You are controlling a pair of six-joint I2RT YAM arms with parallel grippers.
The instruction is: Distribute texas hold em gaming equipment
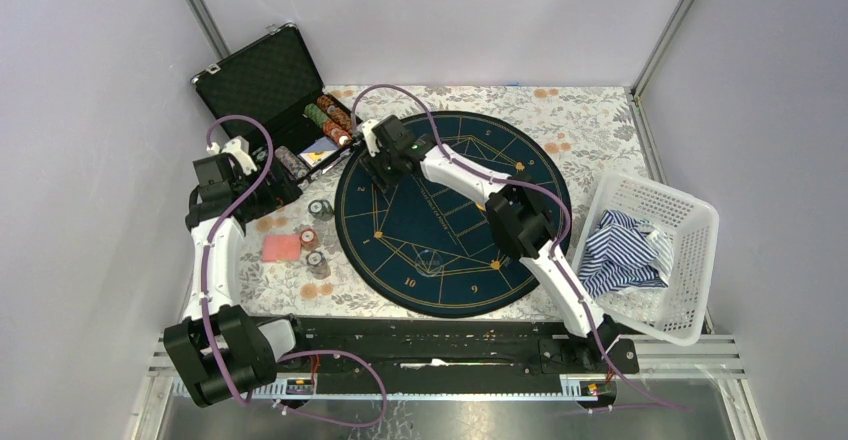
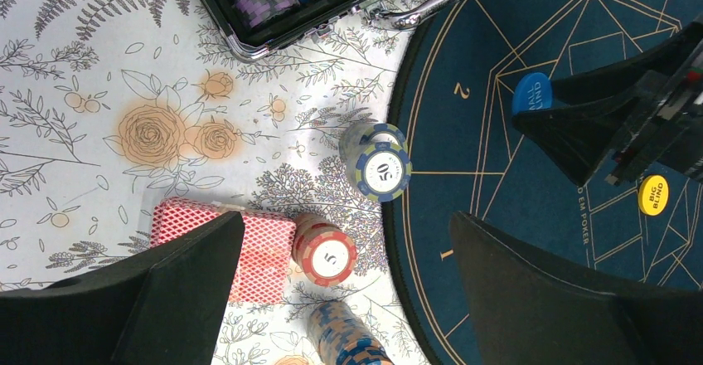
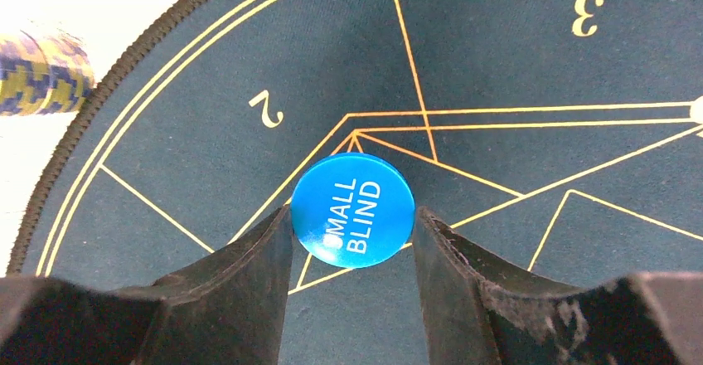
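A: While the right gripper (image 3: 352,216) is clamped on the small-blind button (image 3: 352,191), where is it?
B: Between the fingertips, seemingly just above the mat (image 3: 514,41). Likely light, stiff, slick plastic; opposite rim edges suit best.

SMALL BLIND on blue disc (image 3: 352,210), BIG BLIND on yellow disc (image 2: 653,195), 5 on red chip (image 2: 330,259)

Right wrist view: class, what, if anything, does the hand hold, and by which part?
The right hand holds the blue Small Blind button, its fingers pinching opposite edges of the rim.
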